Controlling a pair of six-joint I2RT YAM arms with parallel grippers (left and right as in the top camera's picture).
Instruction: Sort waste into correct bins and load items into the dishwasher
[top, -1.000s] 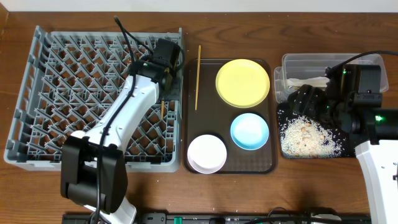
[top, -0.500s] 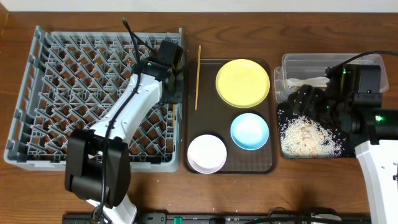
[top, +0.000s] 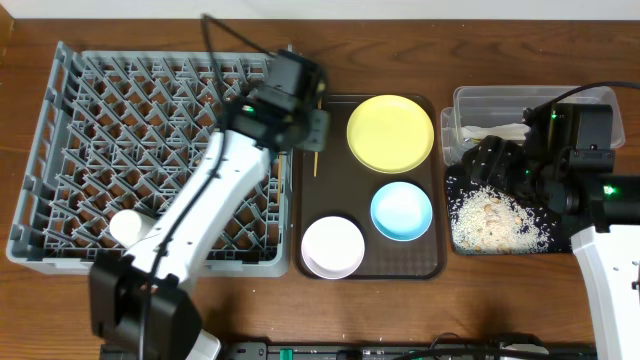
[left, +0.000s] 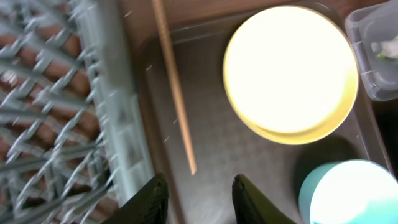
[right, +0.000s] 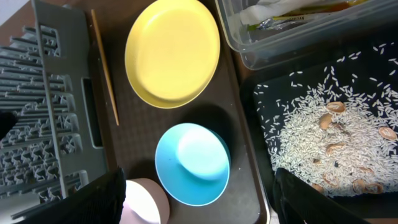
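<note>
Waste looks sorted: rice (right: 311, 124) in the black tray (right: 367, 68), wrapper (right: 311, 11) and tissue (top: 495, 131) in the clear tub (right: 280, 53). Plate (top: 390, 132), bowl (top: 401, 211), white dish (top: 333, 246) and a chopstick (left: 176, 93) lie on the brown tray (top: 330, 190), not yet in the rack (top: 120, 130). The left gripper (left: 199, 196), above the chopstick, and the right gripper (right: 205, 196) are both spread and empty.

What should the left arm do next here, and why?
Probably lower the left gripper and ease it forward over the wooden chopstick, then close. Its jaws are open and empty, the chopstick lies loose on the brown tray beside the dish rack, and its near tip sits just ahead of the gripper.
</note>
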